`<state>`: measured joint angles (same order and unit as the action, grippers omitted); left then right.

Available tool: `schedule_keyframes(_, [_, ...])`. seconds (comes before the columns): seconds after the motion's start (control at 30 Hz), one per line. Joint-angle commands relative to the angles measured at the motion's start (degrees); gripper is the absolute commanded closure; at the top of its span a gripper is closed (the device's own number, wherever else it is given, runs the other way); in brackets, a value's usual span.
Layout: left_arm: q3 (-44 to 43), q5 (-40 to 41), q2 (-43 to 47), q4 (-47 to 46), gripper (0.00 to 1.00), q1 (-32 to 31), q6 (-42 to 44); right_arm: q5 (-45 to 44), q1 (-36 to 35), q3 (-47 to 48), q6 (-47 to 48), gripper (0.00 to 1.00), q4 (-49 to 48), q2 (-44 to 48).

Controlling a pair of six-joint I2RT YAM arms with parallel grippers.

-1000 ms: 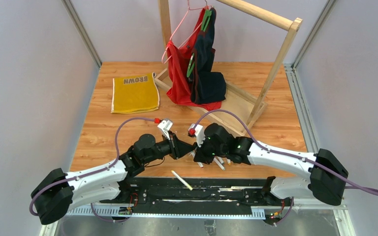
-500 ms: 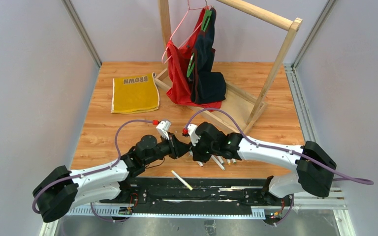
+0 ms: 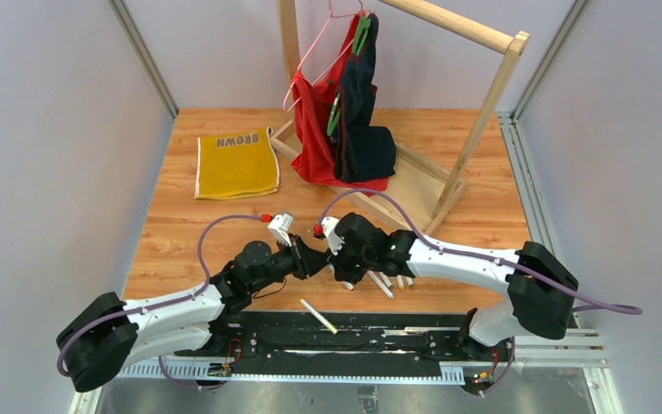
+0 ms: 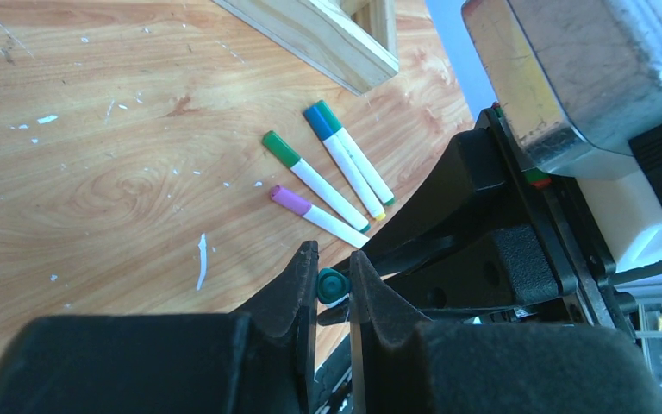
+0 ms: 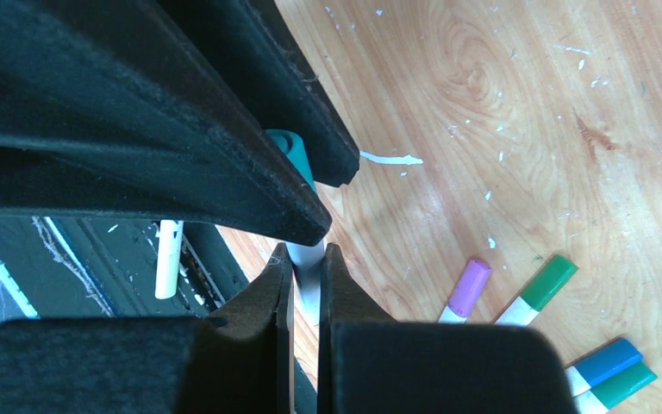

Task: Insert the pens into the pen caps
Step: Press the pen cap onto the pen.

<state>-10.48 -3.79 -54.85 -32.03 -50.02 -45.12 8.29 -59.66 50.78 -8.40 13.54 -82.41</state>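
My left gripper [image 4: 334,274] is shut on a teal pen cap [image 4: 334,285], seen end-on between its pads. My right gripper [image 5: 306,263] is shut on a white pen [image 5: 307,257]. The barrel runs straight up toward the same teal cap [image 5: 293,152], and a left finger hides the joint. In the top view the two grippers meet tip to tip, left [image 3: 312,259] and right [image 3: 336,269]. Several capped pens lie on the wood beside them: purple [image 5: 468,289], green [image 5: 545,283], blue [image 5: 608,362] and dark green [image 5: 627,385]. A loose white pen [image 3: 318,316] lies on the black rail.
A wooden clothes rack [image 3: 483,112] with red and dark garments on hangers stands at the back centre, its base frame [image 4: 319,39] close to the pens. A yellow cloth [image 3: 236,164] lies at the back left. The black rail [image 3: 396,332] runs along the near edge.
Both grippers, still joined tip to tip, have drifted a little left. The right arm has stretched further left. Neither grip has changed.
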Motion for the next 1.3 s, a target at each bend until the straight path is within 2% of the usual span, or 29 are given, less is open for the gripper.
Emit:
schedule_keyframes(0.0, [2.8, -13.3, -0.5, 6.7, 1.0, -2.5, -2.8, -16.1, 2.5, 6.9, 0.6, 1.0, -13.6, -1.0])
schedule_keyframes(0.37, [3.0, -13.6, -4.0, 6.7, 1.0, -4.2, -2.6, -19.6, 2.6, 11.4, 3.6, 0.99, -14.7, -4.0])
schedule_keyframes(0.9, [2.6, -18.6, -8.9, 6.7, 1.0, -6.2, 0.1, -16.0, 5.5, 11.0, 3.9, 0.99, -21.3, -1.6])
schedule_keyframes(1.07, [2.3, -20.5, -8.9, 6.6, 1.0, -6.2, 0.5, -7.9, 5.1, 7.1, 7.7, 0.99, -27.5, 1.3])
schedule_keyframes(1.27, [0.5, -23.0, -9.1, 7.2, 1.0, -6.1, 0.7, -0.8, 4.1, 1.6, 11.4, 0.99, -29.9, 7.7])
